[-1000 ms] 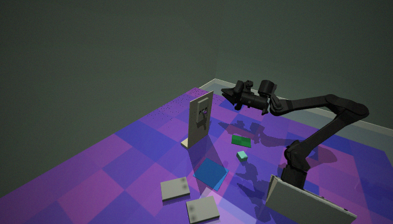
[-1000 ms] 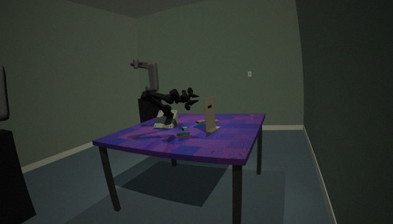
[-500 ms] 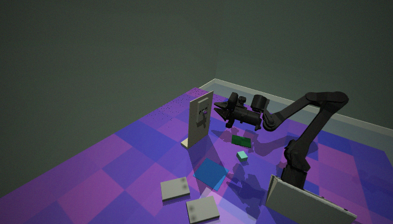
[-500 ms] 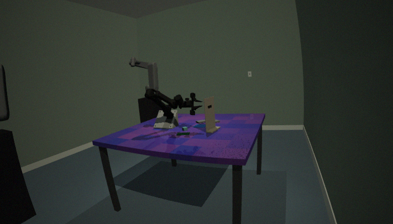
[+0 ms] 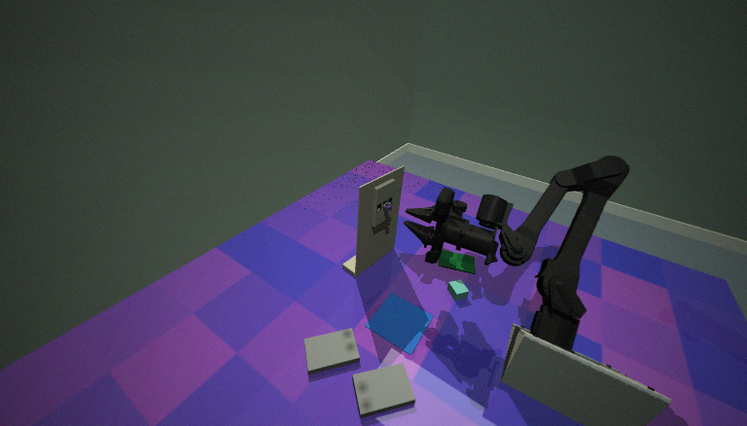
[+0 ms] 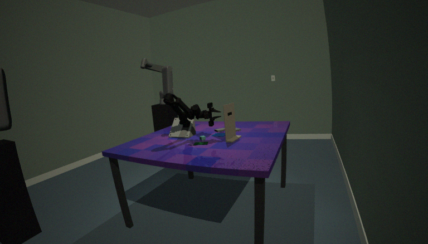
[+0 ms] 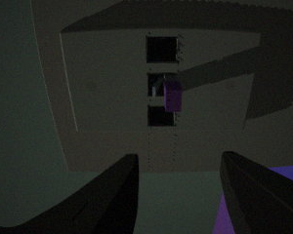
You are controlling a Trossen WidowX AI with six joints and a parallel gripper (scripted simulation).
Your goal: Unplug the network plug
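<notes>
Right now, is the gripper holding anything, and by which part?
Nothing is held. The gripper is partly open, short of the purple plug, which sits in the panel.

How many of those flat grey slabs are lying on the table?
2. One grey slab lies left of the blue square; the other lies just nearer the camera, right of the first. None looks hidden.
</notes>
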